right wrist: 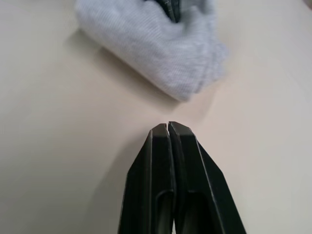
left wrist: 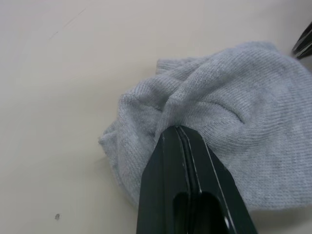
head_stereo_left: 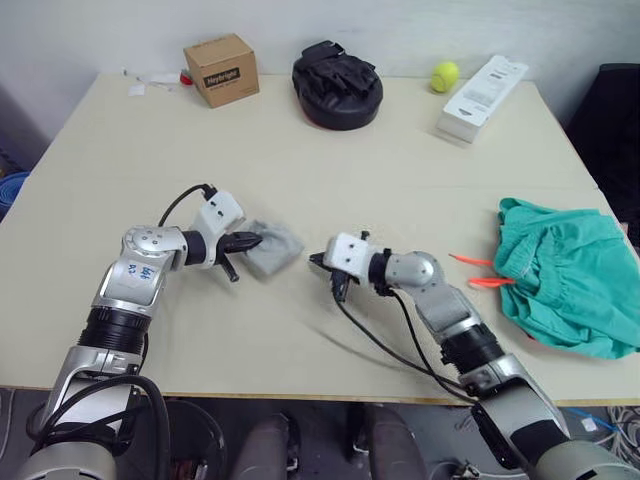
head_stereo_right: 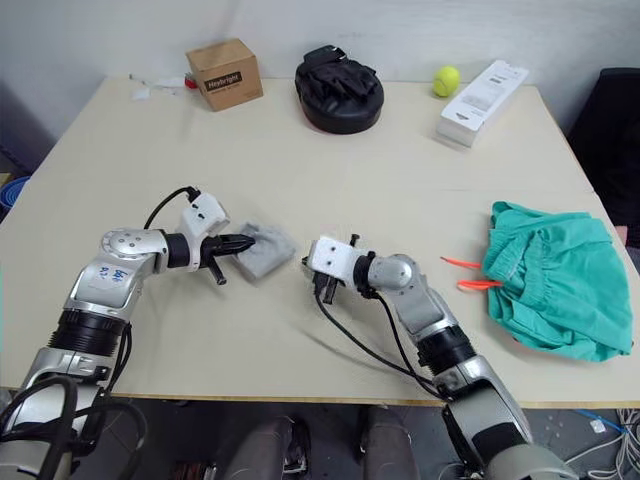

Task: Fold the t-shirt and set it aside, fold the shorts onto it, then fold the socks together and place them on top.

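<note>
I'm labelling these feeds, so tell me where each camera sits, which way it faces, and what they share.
Left eye view: on the head, looking down over the table; both arms, left gripper on the socks, shorts to the right.
Right eye view: same head, same scene, slightly offset; right gripper beside the socks.
Left wrist view: along its shut fingers, pinching the socks.
Right wrist view: along its shut fingers, facing the socks.
All four share the socks.

The light grey ribbed-knit socks (head_stereo_left: 273, 247) lie bunched on the plain beige table (head_stereo_left: 330, 170). At three o'clock, the teal-green fabric shorts (head_stereo_left: 565, 285) show a thin orange drawstring (head_stereo_left: 478, 272).
</note>
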Tool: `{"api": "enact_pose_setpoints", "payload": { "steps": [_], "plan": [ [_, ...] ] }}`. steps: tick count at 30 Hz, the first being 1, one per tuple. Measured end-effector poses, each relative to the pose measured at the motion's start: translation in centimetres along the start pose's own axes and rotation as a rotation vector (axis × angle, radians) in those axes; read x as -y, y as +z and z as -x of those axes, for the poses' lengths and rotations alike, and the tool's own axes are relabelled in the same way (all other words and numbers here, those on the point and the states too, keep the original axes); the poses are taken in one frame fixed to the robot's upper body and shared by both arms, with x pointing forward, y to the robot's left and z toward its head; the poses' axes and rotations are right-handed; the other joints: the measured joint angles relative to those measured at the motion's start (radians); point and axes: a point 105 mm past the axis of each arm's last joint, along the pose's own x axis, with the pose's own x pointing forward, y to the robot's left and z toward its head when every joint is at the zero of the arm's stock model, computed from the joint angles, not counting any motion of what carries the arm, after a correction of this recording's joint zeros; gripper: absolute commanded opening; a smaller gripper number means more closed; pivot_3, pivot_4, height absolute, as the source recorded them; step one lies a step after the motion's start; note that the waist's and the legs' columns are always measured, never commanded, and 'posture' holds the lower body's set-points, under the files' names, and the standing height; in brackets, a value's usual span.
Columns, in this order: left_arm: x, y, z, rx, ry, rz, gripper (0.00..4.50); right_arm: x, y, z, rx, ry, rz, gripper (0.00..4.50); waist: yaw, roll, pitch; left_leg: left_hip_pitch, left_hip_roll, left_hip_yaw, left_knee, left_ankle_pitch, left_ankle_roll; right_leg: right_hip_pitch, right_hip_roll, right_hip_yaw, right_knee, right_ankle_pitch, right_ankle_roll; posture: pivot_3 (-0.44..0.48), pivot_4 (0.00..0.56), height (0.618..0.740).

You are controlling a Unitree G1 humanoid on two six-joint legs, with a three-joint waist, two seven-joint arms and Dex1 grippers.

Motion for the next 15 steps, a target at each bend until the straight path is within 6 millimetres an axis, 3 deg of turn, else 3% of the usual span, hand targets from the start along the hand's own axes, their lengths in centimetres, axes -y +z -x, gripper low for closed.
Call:
{"api": "enact_pose_setpoints", "payload": {
  "steps": [5,9,11,15],
  "plan": [
    [0.2,0.0,-0.1,0.005,0.000,0.008,0.00,-0.9,0.7,1.2,-0.027,0.040,-0.390,2.38,0.002,0.000,0.000,0.000,0.000,-0.001,0.000,0.000,0.000,0.000,-0.001,0.000,0.000,0.000,0.000,0.000,0.150,0.740],
    [0.4,-0.1,0.1,0.007,0.002,0.009,0.00,-2.8,-0.3,0.3,-0.069,0.073,-0.705,3.80,0.001,0.000,0.000,-0.001,0.000,0.000,-0.001,0.000,0.000,-0.001,-0.001,0.000,0.000,0.000,0.000,0.000,0.150,0.740],
    [0.5,-0.2,0.1,0.005,0.002,0.012,0.00,-2.7,0.2,-0.4,-0.046,0.067,-0.841,4.47,-0.001,0.000,0.000,0.000,0.000,0.000,-0.001,0.000,0.000,-0.001,-0.001,0.000,0.001,0.000,0.000,0.000,0.150,0.740],
    [0.7,-0.2,0.3,0.001,0.001,0.010,0.00,-2.2,0.8,-1.6,-0.010,0.074,-1.076,4.47,-0.001,0.000,0.000,0.000,0.000,0.000,-0.002,0.000,0.000,-0.002,-0.001,0.000,0.001,0.000,0.000,0.000,0.150,0.740]
  ]
}}
